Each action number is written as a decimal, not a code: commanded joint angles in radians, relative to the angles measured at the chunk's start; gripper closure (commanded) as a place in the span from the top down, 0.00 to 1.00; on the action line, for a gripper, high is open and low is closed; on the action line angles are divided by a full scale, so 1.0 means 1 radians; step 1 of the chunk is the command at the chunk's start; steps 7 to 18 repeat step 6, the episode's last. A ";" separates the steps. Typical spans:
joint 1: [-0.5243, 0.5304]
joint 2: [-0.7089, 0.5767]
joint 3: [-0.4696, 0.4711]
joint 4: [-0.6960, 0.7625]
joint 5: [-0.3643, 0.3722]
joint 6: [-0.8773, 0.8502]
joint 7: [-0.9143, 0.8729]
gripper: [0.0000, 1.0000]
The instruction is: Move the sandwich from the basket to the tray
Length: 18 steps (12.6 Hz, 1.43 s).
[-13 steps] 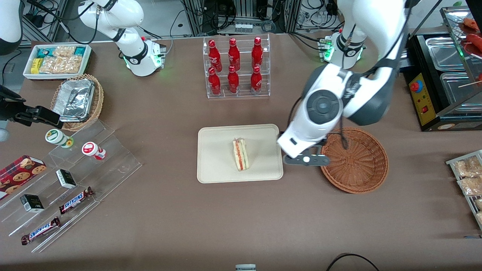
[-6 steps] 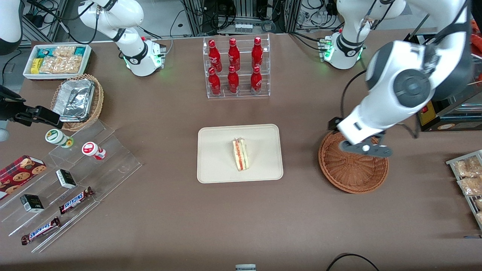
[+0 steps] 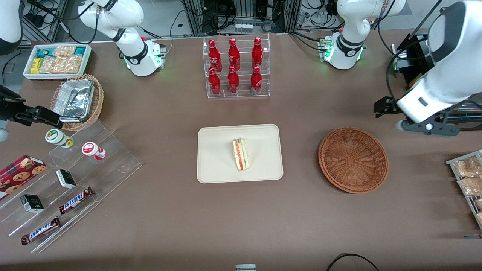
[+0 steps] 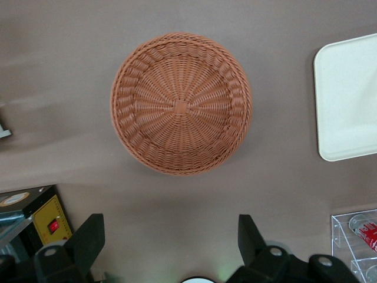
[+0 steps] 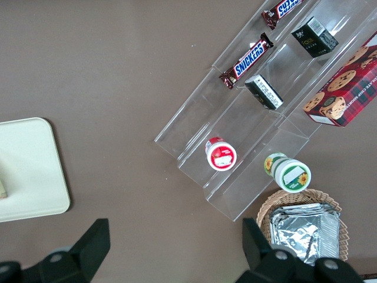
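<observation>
The sandwich (image 3: 240,154) lies on the cream tray (image 3: 214,169) at centre frame, the delivery apparently complete. The wicker basket (image 3: 353,160), to its right, sits empty. The left arm's gripper (image 3: 427,127), over the basket half a second ago, has swung to the frame's right edge, fingers (image 4: 88,239) spread wide and holding nothing. The front view crops the arm; the wrist view cuts off most of the tray, sandwich unseen.

You're looking at a robotics lab staged as a snack shop: cable-strewn equipment racks (image 3: 241,15) at twelve o'clock, a bottle display (image 3: 236,67) before them, candy-bar shelving (image 3: 67,188) at eight, the gripper (image 3: 427,126) still moving at three.
</observation>
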 commanded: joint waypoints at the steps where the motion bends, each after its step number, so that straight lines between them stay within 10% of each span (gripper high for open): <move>1: 0.017 -0.036 0.012 -0.005 -0.001 -0.040 0.013 1.00; 18: 0.019 -0.068 0.033 0.022 -0.002 -0.136 0.047 1.00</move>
